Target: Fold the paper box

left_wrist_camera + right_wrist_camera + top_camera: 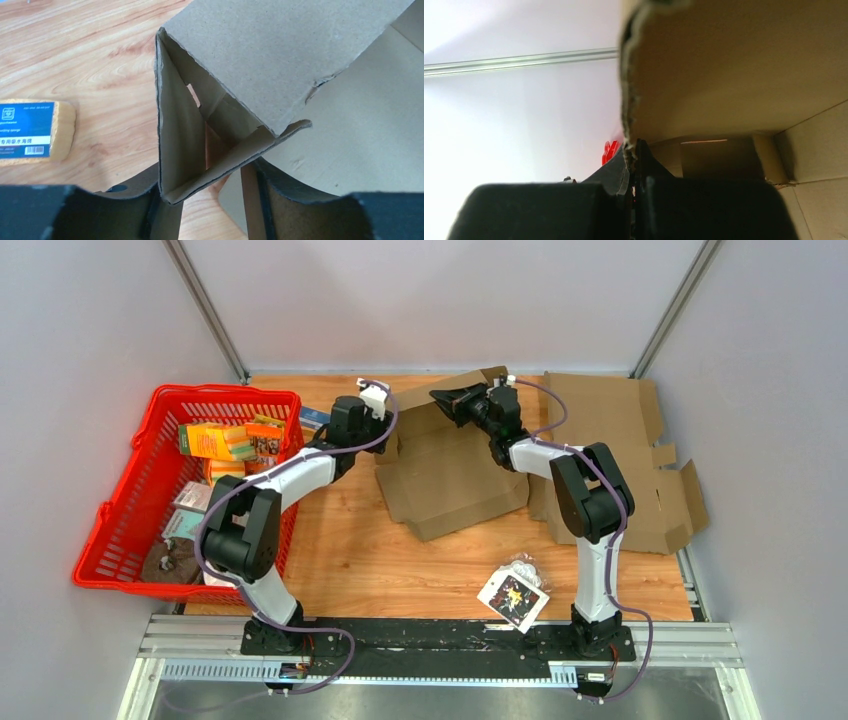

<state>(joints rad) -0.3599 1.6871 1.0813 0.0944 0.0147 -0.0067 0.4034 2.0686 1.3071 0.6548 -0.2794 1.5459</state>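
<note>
Left wrist shows sponge [64, 131] with blue barcoded label [25, 127] near paper box [280, 55].

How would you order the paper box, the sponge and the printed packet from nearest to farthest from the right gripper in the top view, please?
From the right gripper:
1. paper box, its flap pinched in the jaws.
2. sponge, left, by the red basket.
3. printed packet, at the near edge.
</note>
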